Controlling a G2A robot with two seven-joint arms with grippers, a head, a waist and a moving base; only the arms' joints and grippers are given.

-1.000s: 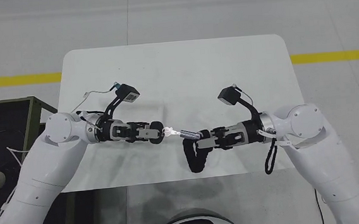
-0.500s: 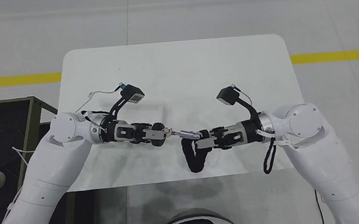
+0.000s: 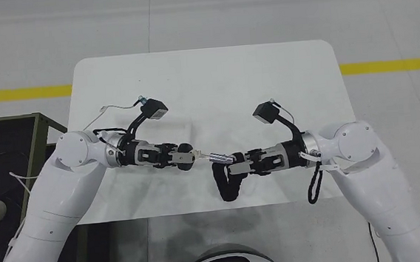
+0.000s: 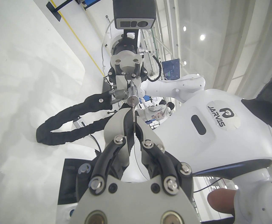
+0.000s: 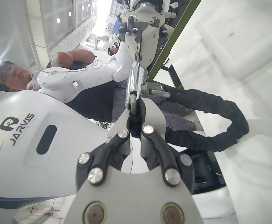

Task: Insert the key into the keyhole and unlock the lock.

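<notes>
My left gripper point(image 3: 190, 157) is shut on a thin metal key point(image 3: 207, 157) and holds it level above the table's front half. The key points at a chrome lock cylinder point(image 3: 223, 159), which my right gripper point(image 3: 236, 163) grips by its far end. In the left wrist view the fingers point(image 4: 127, 125) pinch the key point(image 4: 133, 115), and its tip meets the keyhole point(image 4: 133, 99); how deep it sits I cannot tell. From the lock a black cloth-covered cable loop point(image 3: 226, 186) hangs down. In the right wrist view the lock point(image 5: 135, 82) is seen from the side, with the key point(image 5: 138, 55) beyond it.
The white table point(image 3: 206, 79) lies under both arms, which meet near its front edge. A dark rack point(image 3: 12, 158) stands beside the table's left edge. A black strap point(image 3: 316, 184) dangles from the right forearm.
My left gripper has moved slightly closer to the lock. It has gone from partly open to shut; my right grip is unchanged.
</notes>
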